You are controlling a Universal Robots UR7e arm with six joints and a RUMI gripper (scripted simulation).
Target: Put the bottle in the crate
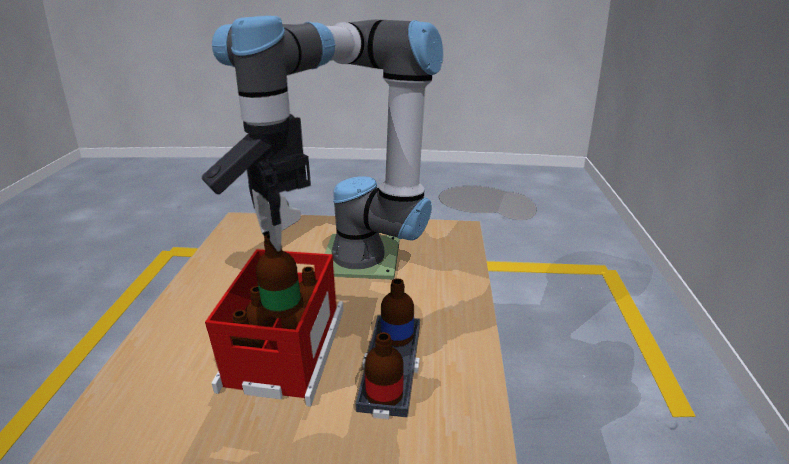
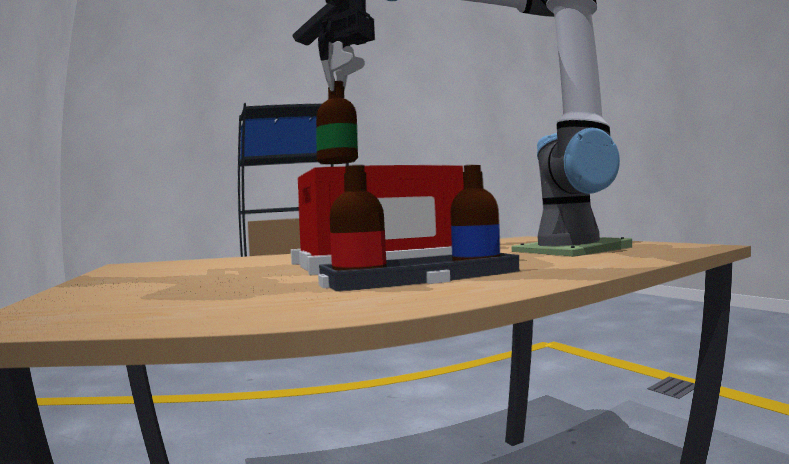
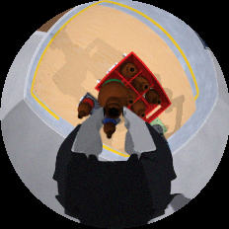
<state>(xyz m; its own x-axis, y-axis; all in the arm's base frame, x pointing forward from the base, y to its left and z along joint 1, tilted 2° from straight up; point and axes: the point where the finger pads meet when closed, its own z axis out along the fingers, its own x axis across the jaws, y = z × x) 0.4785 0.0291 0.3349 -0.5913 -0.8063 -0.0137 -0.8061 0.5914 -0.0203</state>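
Around the rig: grey walls, mottled grey floor with yellow tape lines. Wooden table carries red crate and dark tray, side by side. Gripper clamps the neck of the green-banded bottle, upright, hanging just above the crate.

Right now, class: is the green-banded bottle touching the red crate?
Apart. In the exterior view the green-banded bottle hangs from the gripper, with grey wall showing between its base and the red crate.
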